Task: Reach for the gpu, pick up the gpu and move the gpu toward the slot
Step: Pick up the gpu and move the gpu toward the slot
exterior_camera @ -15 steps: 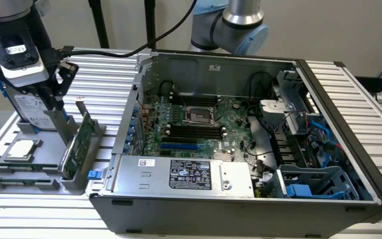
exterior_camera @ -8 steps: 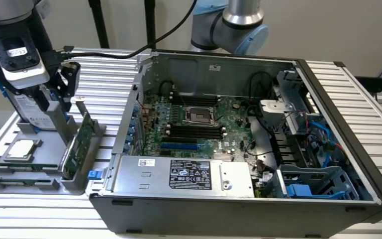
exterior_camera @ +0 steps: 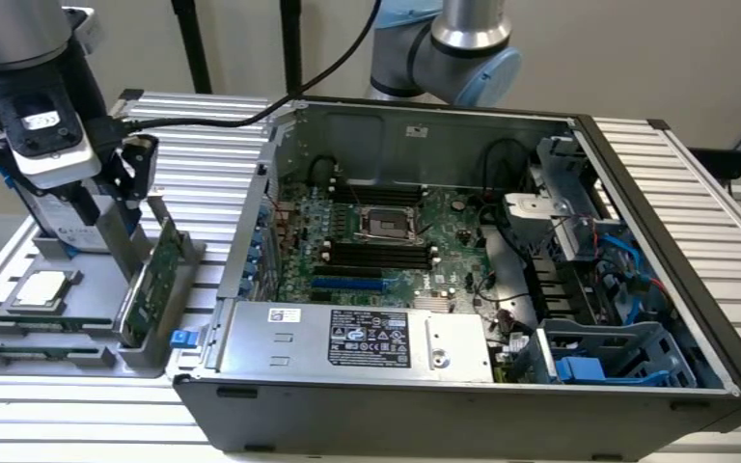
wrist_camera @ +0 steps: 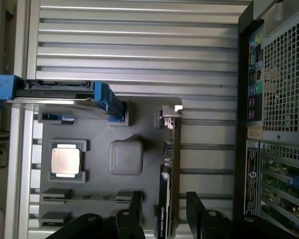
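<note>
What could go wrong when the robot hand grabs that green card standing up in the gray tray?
The gpu stands on its thin edge between the open fingers of the hand; an off-centre squeeze might tilt it or let it slip. The computer case wall rises right beside the gray tray, so a lifted card could knock it.

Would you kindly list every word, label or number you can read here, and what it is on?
None is readable.
On the power supply, a black label: too small.
On the case's far wall, a white sticker: too small.
Along the gpu, white print: blurred.
</note>
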{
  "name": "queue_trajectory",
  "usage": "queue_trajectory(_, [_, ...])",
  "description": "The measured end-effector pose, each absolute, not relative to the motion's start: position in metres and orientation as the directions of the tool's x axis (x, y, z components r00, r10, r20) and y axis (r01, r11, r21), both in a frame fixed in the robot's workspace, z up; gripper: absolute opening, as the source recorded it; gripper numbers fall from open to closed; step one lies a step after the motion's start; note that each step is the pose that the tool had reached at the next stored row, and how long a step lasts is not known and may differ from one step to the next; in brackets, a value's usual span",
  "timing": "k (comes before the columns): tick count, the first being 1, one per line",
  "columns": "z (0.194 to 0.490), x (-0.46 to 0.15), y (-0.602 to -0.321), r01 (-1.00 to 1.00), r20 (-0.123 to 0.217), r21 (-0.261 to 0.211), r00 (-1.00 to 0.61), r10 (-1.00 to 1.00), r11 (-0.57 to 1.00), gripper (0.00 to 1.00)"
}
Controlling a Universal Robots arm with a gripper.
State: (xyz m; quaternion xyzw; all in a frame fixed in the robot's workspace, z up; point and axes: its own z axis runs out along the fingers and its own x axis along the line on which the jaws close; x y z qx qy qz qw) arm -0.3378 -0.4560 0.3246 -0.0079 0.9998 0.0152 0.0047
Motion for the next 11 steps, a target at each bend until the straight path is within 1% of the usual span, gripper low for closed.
queue_trajectory(11, [0.304,-0.338,-0.458,0.013,-0.013,0.029,-1.000,0.013,0.999,0.48])
